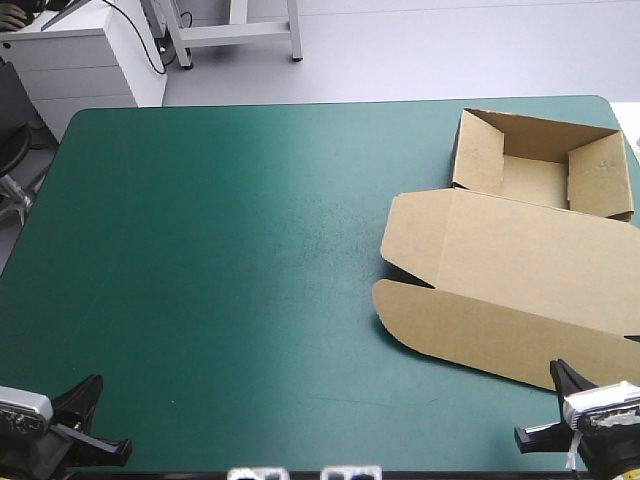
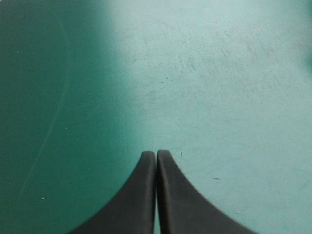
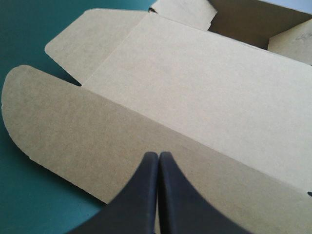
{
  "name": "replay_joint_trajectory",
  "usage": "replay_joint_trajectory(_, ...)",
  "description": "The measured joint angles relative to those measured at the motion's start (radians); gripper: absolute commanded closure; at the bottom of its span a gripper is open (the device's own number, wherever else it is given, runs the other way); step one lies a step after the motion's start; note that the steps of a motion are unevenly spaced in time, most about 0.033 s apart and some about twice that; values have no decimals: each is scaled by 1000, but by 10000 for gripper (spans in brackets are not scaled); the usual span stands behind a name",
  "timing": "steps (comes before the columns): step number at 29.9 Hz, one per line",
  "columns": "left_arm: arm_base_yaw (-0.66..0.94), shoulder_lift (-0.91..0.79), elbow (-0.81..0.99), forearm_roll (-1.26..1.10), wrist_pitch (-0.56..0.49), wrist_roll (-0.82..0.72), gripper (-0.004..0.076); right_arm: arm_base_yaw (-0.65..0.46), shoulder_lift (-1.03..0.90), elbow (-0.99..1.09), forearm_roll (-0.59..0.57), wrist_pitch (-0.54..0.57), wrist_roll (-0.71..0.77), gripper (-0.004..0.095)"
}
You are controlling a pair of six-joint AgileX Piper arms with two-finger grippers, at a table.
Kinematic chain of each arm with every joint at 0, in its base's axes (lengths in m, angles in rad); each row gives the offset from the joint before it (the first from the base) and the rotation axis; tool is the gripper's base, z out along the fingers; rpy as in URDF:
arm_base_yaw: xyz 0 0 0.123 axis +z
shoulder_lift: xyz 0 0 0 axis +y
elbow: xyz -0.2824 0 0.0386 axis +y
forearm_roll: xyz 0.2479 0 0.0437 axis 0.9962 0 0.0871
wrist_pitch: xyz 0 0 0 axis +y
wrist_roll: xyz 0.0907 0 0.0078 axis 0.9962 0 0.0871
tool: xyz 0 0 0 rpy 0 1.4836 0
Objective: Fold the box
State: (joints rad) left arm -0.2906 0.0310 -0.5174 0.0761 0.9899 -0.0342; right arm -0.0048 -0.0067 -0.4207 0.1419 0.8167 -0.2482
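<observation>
Both sets of jaws are pressing together with nothing caught between them. At the near left corner of the bench the left jaws are sitting with their black fingers meeting in one pointed arch. They are pointing out over the bare teal-green cover, which is showing faint scuffs and scratches. At the near right corner the right jaws are sitting the same way, black fingers meeting tip to tip. They are hanging over the near edge of the brown box; the tips are not touching the board. The box is lying on the right half of the bench, reaching from just ahead of the right jaws to the far right corner. It is running out of the high view at the right. Nearest the right jaws, a long front flap with a rounded left end is lying flat on the cover. Beyond it the wide lid is also lying flat. A small side flap is sticking out at its left end, with a notch parting it from the front flap. Farthest off, the tray is standing open with its walls raised, its far wall sitting close to the bench's far edge.
</observation>
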Motion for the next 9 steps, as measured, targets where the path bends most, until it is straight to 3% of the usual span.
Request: replay_joint_trajectory(9, 0, 0, 24, -35, -17, 16, 732, 0, -6, 0, 3, 0, 22, 922)
